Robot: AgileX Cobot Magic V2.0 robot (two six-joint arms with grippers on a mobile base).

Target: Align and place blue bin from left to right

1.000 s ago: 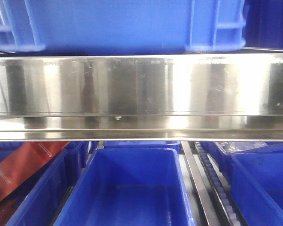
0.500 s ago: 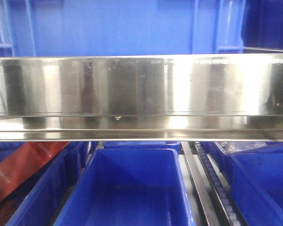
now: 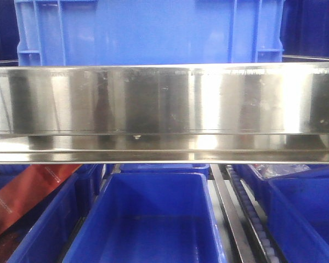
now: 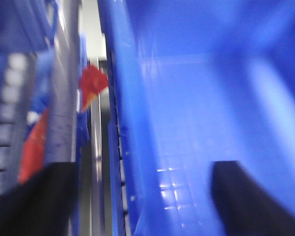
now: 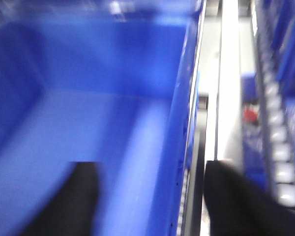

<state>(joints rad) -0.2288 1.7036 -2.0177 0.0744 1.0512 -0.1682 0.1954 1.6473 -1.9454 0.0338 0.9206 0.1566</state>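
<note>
The blue bin, light blue with ribbed corner frames, stands behind the steel shelf's front lip in the front view. Both wrist views are motion-blurred. In the left wrist view my left gripper is open and straddles the bin's left wall: one dark finger is outside and the other is inside over the bin floor. My right gripper is open astride the bin's right wall, with one finger inside and one outside. Neither gripper's fingers touch the wall.
A wide shiny steel shelf lip crosses the front view. Below it sit deeper-blue bins, a red pack at the left and a roller track. Dark navy bins flank the crate. Rollers run right of the bin.
The blue bin was raised with its feet showing above the shelf lip; it has come down behind the lip, looks smaller and farther back, and its left edge has shifted right.
</note>
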